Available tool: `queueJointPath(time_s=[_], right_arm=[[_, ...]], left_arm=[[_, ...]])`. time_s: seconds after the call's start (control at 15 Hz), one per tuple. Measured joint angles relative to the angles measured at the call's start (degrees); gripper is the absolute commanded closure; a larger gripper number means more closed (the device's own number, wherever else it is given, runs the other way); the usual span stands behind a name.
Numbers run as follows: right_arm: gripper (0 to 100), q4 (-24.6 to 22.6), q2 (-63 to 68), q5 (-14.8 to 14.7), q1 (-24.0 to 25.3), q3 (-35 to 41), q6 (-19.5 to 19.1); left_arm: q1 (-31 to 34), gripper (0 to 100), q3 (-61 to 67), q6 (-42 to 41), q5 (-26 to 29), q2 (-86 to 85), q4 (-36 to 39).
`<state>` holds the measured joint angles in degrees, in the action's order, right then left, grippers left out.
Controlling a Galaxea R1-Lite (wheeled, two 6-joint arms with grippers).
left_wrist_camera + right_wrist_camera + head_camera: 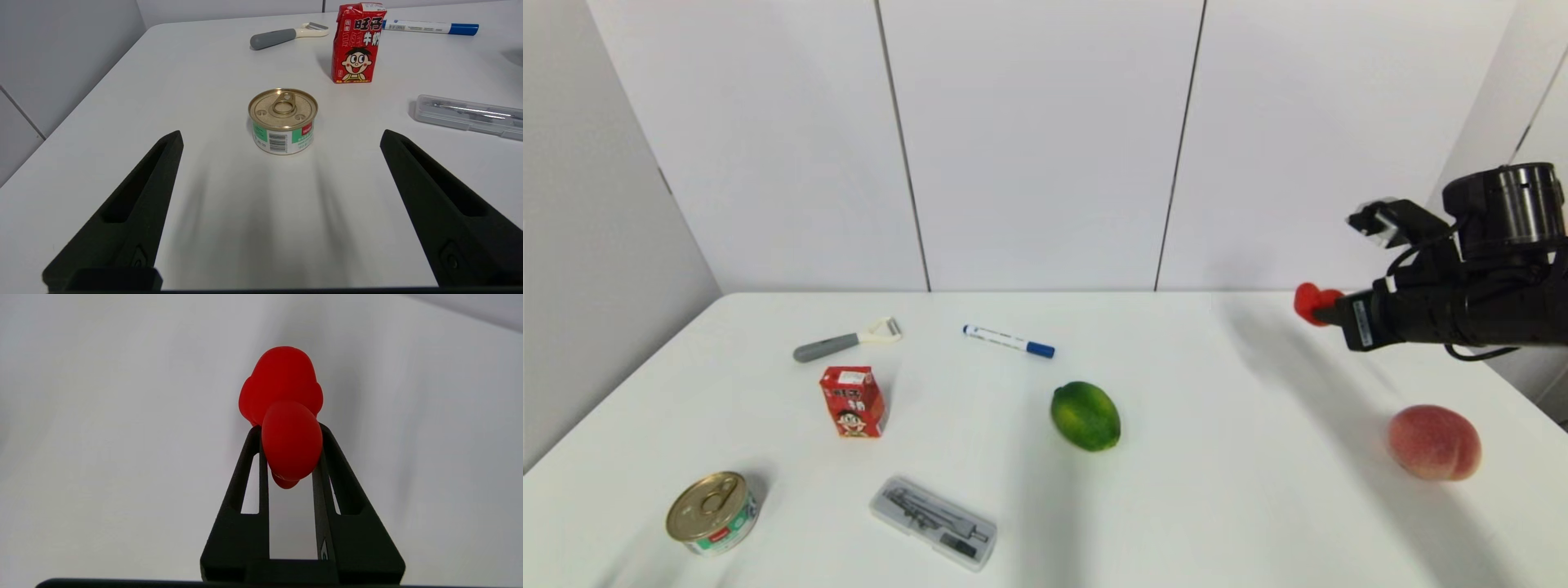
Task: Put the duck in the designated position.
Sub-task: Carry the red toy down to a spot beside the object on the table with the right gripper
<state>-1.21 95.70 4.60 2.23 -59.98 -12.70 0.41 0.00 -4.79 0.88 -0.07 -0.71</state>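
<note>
The tiny glossy red duck (pixel 1313 302) is held in the air at the right side of the table, above its far right part. My right gripper (pixel 1327 310) is shut on it, pointing left. In the right wrist view the duck (pixel 288 424) is pinched between the two black fingers (pixel 251 457), with only white table behind it. My left gripper (pixel 282 139) is open over the near left of the table, its fingers apart, with a small gold-topped can (pixel 282 121) on the table ahead of them; the left arm does not show in the head view.
On the table lie a green fruit (pixel 1085 416) in the middle, a pink peach (pixel 1434 442) at the right, a red drink carton (pixel 853 401), a peeler (pixel 845 340), a blue marker (pixel 1009 340), a clear case (pixel 933 523) and the can (pixel 712 513).
</note>
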Motion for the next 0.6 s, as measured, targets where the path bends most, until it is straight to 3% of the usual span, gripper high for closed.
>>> queueJointPath(time_s=[0.2,0.6], right_arm=[[100,0.0,3.0,2.3,-5.2,-4.5,-2.7],[100,1.3,8.7,4.6,-8.7,-10.3,-7.4]], left_arm=[[0.0,0,0.0,0.0,0.0,0.0,0.0],[0.0,0,0.0,0.0,0.0,0.0,0.0]])
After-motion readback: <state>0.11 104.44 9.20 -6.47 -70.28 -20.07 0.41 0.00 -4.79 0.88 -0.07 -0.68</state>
